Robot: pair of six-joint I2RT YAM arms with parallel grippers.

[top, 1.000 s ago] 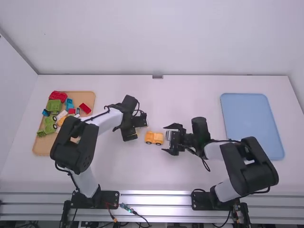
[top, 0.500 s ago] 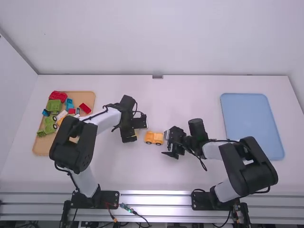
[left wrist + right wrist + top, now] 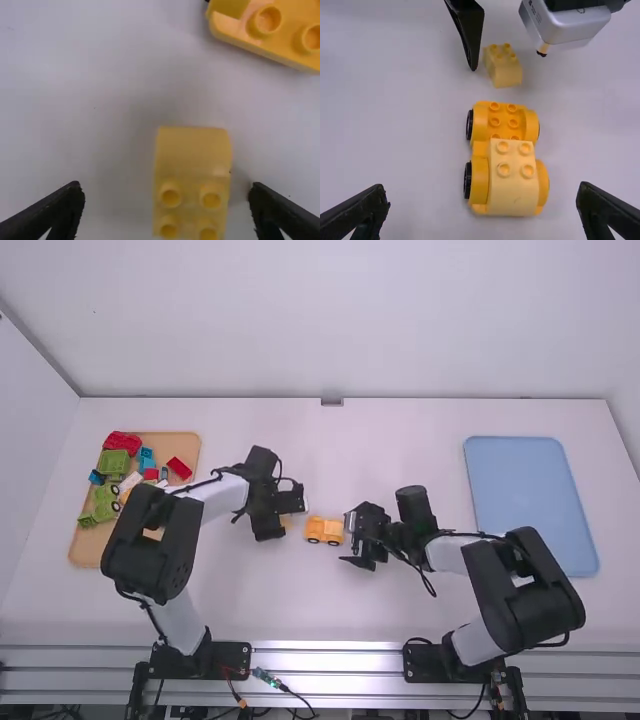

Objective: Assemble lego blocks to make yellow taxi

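Tan is the tray (image 3: pixel 88 545) at the far left of the white table (image 3: pixel 240 590), and I can see red pieces (image 3: pixel 122 442), green pieces (image 3: pixel 116 463) and blue pieces (image 3: pixel 147 461) heaped on it. Next along, the left gripper (image 3: pixel 281 521) is low over the table, its 2 fingers spread wide. Between them, apart from both, sits the small yellow block (image 3: pixel 192 155), with 4 studs on top and a smooth, curved end. By that gripper there's a silver housing (image 3: pixel 565 25) with tiny dark print on it, too small to tell. Then comes the yellow taxi (image 3: pixel 325 530), upright near the middle of the table, between the 2 grippers. It has a deep orange-yellow base with round studs, and rounded guards over black wheels. A paler yellow block (image 3: pixel 512 192) sits across the base at the end towards the right arm, 4 studs on its top. The right gripper (image 3: pixel 353 538) is just beside that end, its 2 fingers well apart. Farther right lies a flat blue tray (image 3: pixel 530 500) with rounded corners
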